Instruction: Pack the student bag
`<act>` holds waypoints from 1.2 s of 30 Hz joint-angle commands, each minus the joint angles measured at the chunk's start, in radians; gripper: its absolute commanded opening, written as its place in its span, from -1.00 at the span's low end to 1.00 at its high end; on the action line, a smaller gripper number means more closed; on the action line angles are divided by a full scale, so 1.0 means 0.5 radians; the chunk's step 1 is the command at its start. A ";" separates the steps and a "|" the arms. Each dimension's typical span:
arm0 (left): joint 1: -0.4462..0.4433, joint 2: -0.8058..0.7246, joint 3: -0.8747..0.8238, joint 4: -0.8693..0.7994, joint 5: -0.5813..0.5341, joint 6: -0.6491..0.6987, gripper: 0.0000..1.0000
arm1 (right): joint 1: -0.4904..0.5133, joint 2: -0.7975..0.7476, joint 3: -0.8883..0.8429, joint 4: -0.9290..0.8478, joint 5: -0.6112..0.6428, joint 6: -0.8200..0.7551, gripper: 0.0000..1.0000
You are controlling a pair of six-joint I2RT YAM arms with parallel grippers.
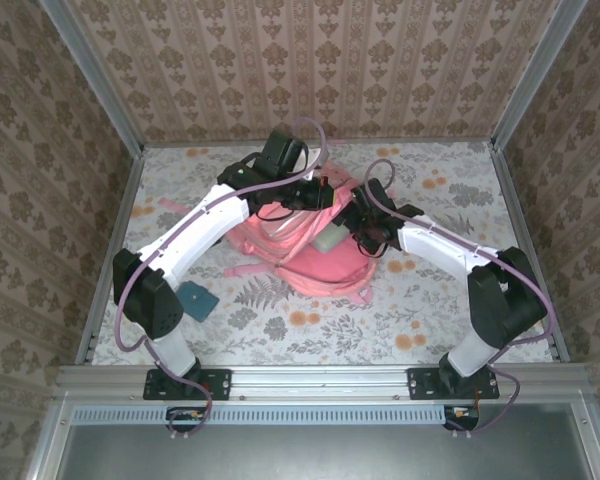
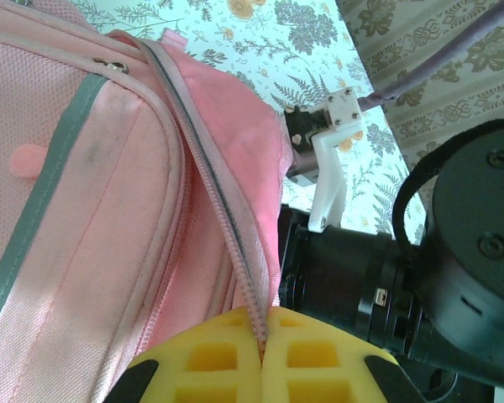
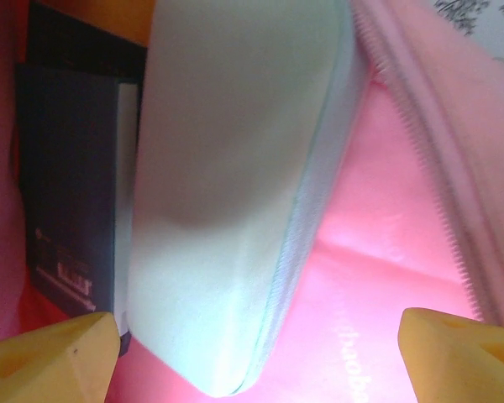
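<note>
Pink and soft, the student bag [image 1: 310, 268] lies in the middle of the bench [image 1: 430, 320], on the flowery cloth, and both of my arms reach over it. From the top camera I see my left gripper [image 1: 315, 192] at the far end of the bag. My right gripper [image 1: 368, 232] is at the bag's right side, and the two are close together. In my left wrist camera the yellow fingers [image 2: 210, 361] are pressed tight together. The edge of the bag, with its zip [image 2: 227, 227], is pinched between them, so the left gripper is holding the student bag. The zip runs up and away from the fingers along the pink cloth. The black body of my right arm [image 2: 462, 269] sits just beside that edge. In my right wrist camera I am looking into the open bag. The right gripper's two fingers [image 3: 50, 353] stand wide apart and hold nothing. Between them lies a pale green pouch [image 3: 235, 185] on the shiny pink lining [image 3: 378, 277]. One finger is just beside the pouch and the other is well apart from it. A dark book [image 3: 67, 185] sits inside the bag, touching the pouch's other side. A small blue thing [image 1: 195, 298] lies on the bench near my left arm, apart from the bag.
</note>
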 commanded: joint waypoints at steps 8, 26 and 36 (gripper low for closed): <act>0.022 -0.017 -0.001 0.045 -0.101 0.049 -0.97 | -0.030 -0.186 -0.078 0.054 0.020 -0.205 0.81; 0.200 -0.358 -0.373 -0.128 -0.432 0.042 0.13 | 0.009 -0.640 -0.305 0.035 -0.027 -0.659 0.76; 0.922 -0.795 -1.048 -0.123 -0.680 0.018 0.03 | 0.069 -0.530 -0.147 0.075 -0.126 -0.792 0.76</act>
